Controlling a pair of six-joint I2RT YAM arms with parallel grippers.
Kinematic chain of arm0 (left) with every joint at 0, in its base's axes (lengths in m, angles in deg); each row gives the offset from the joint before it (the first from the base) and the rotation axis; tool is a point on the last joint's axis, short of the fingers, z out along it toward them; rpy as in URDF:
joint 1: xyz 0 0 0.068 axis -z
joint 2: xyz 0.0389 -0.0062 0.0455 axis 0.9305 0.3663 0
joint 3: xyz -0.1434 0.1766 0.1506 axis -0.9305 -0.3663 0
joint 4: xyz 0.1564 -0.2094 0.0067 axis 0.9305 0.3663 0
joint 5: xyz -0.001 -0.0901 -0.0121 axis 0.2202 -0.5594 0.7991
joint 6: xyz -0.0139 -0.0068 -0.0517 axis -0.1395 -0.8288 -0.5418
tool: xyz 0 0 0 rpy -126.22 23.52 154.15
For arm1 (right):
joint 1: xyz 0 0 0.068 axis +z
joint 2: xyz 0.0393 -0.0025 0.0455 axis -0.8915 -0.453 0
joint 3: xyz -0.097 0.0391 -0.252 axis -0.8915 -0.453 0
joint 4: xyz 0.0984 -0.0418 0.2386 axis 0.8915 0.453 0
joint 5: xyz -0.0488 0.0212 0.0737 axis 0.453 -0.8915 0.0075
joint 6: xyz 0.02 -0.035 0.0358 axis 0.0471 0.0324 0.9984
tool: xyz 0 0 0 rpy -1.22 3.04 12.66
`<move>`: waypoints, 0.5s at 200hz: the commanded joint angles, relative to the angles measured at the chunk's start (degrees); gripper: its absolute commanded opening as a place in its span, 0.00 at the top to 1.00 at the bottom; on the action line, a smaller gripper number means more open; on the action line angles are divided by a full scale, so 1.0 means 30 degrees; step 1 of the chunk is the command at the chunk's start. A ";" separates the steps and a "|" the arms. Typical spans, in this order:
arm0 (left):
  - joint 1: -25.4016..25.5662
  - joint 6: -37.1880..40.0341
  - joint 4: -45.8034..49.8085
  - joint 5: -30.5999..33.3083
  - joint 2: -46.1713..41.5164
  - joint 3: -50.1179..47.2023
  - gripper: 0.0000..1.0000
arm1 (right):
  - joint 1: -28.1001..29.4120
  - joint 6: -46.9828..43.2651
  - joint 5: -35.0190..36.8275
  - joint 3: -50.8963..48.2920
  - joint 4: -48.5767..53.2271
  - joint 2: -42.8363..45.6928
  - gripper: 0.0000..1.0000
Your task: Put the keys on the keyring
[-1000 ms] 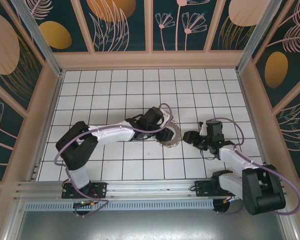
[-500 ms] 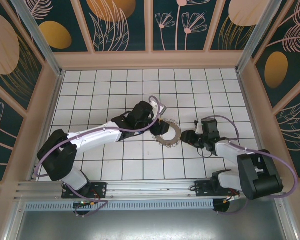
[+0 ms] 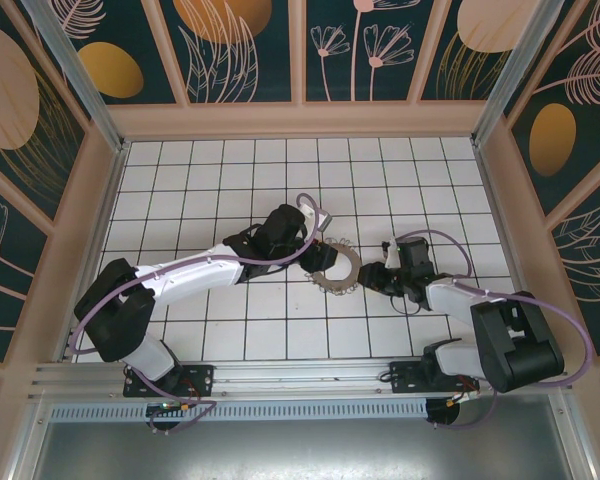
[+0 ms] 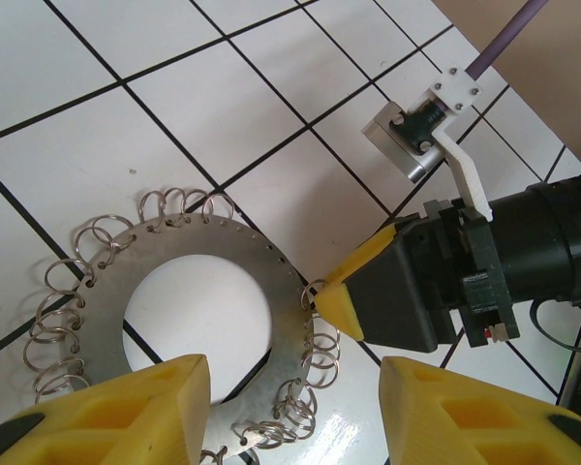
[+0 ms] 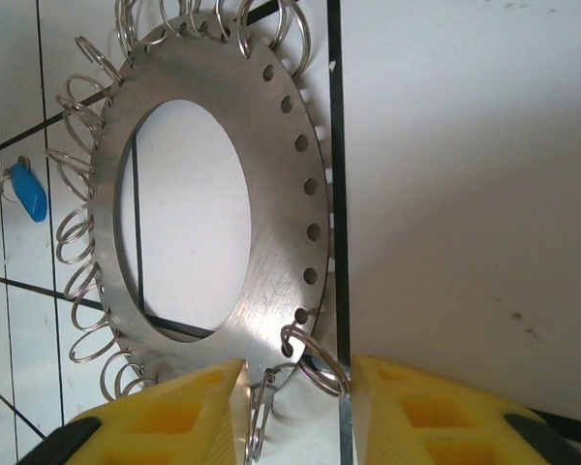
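The keyring is a flat grey metal ring with wire loops round its rim, lying on the white tiles mid-table. My left gripper is over its left side. In the left wrist view its yellow fingers stand wide apart, open, straddling the keyring's near rim. My right gripper meets the ring's right edge. In the right wrist view it is open but narrow, with wire loops between the fingers, one touching the right finger. A small blue key lies beyond the keyring.
The tiled floor is boxed in by tan walls on three sides. An aluminium rail with both arm bases runs along the near edge. The right gripper's fingertip touches the ring's rim close to my left fingers.
My right gripper has slid left up to the keyring and its jaws have narrowed around wire loops. The left arm rose a little, then held still over the ring.
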 commanded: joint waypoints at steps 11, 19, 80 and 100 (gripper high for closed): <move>-0.0180 -0.0305 -0.0445 -0.0305 -0.0495 -0.0024 0.52 | 0.0219 -0.0380 -0.0115 0.0463 -0.0515 -0.0368 0.69; -0.0182 -0.0307 -0.0416 -0.0291 -0.0524 -0.0024 0.52 | 0.0238 -0.0409 -0.0030 0.0479 -0.0512 -0.0409 0.70; -0.0210 -0.0378 -0.0284 -0.0232 -0.0720 -0.0055 0.52 | 0.0339 -0.0519 0.0542 0.0573 -0.0324 -0.0561 0.83; -0.0209 -0.0335 -0.0196 -0.0179 -0.0802 -0.0054 0.53 | 0.0351 -0.0665 0.0708 0.0603 -0.0114 -0.0435 0.89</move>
